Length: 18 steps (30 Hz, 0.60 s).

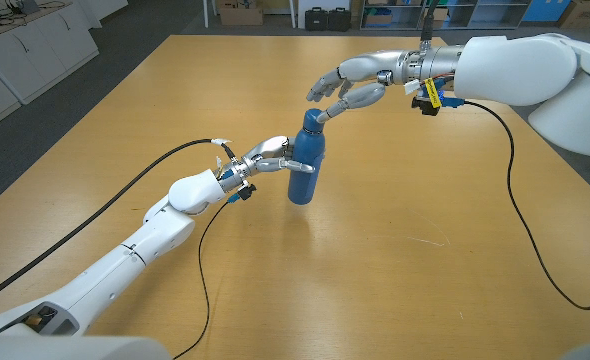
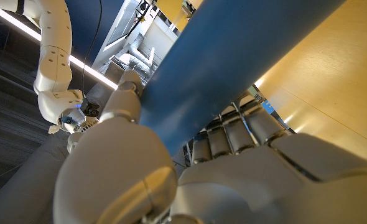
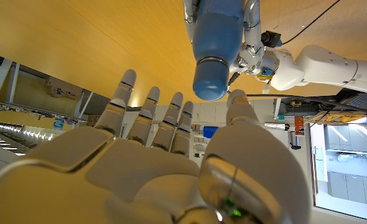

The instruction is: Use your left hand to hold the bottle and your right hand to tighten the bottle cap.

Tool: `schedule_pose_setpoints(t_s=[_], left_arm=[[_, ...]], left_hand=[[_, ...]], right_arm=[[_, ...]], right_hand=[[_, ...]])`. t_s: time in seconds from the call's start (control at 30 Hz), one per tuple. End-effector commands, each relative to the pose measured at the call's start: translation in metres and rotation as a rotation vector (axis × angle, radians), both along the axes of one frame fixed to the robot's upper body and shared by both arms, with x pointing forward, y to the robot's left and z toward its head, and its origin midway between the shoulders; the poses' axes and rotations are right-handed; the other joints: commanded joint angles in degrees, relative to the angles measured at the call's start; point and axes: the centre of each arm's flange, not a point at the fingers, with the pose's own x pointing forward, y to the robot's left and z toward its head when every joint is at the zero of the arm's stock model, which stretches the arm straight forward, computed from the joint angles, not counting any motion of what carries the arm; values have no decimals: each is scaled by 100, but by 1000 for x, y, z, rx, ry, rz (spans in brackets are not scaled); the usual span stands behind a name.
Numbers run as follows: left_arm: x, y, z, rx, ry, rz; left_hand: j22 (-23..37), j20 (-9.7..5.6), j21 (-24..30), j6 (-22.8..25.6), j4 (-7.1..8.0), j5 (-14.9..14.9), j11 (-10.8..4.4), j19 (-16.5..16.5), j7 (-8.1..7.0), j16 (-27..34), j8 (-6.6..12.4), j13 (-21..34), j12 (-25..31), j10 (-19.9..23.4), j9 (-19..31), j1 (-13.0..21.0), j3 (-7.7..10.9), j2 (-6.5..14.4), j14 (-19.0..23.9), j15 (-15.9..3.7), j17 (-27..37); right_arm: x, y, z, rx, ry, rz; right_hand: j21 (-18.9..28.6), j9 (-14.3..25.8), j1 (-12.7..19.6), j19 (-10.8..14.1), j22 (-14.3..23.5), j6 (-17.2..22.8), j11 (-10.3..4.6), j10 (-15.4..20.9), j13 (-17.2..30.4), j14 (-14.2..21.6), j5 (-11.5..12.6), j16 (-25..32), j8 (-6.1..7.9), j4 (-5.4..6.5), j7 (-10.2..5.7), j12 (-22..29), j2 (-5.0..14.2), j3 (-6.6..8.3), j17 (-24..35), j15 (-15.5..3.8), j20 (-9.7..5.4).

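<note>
A blue bottle is held in the air above the wooden table with its blue cap on top. My left hand grips the bottle's body from its left side; fingers and thumb wrap the blue wall in the left wrist view. My right hand hovers just above and right of the cap, fingers spread. Its thumb reaches close beside the cap, and the other fingers stay apart from it. I cannot tell whether the thumb touches the cap.
Black cables trail from both arms across the table. Cabinets stand at the far left and boxes sit on the floor beyond the table's far edge.
</note>
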Motion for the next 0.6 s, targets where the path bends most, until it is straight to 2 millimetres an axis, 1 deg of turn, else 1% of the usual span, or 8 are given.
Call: schedule_pose_setpoints(t_s=[0.03, 0.3, 0.43, 0.6], left_arm=[[-1, -1, -1, 6, 2, 1], [-2, -1, 0, 5, 1, 2], [-2, -1, 0, 1, 2, 3], [-2, -1, 0, -4, 1, 1]], left_hand=[[23, -517, 23, 844, 411, 29, -492, 29, -800, -15, 23, 17, -9, 524, 17, 814, 402, 1014, 59, -893, 7], [25, -510, 22, 854, 420, 30, -468, 21, -795, -22, 21, 23, -13, 530, 18, 799, 403, 1030, 58, -894, 10], [25, -508, 23, 852, 420, 31, -467, 21, -797, -25, 18, 25, -19, 522, 18, 797, 404, 1036, 57, -896, 11], [26, -504, 24, 855, 421, 31, -476, 22, -797, -28, 16, 26, -24, 520, 19, 791, 405, 1039, 59, -895, 12]], right_arm=[[-2, 4, -1, -22, -6, -6], [-3, 6, -2, -30, -8, -1], [-2, 8, -3, -41, -5, -2], [-2, 9, -4, -46, -10, -7]], right_hand=[[-2, 27, 77, 75, 20, 85, 4, 75, 19, 71, 29, 39, 45, 7, -22, 46, 1, 58, 17, 0, -10], [6, 28, 142, 134, 21, 149, -23, 118, 18, 106, 41, 49, 63, -3, -49, 54, 24, 88, 17, -46, -14], [7, 29, 182, 167, 20, 189, -48, 139, 21, 135, 48, 54, 72, -10, -94, 59, 25, 103, 15, -56, -12], [0, 29, 221, 173, 20, 182, -52, 128, 24, 131, 56, 47, 64, -19, -89, 51, 27, 120, 11, -53, -7]])
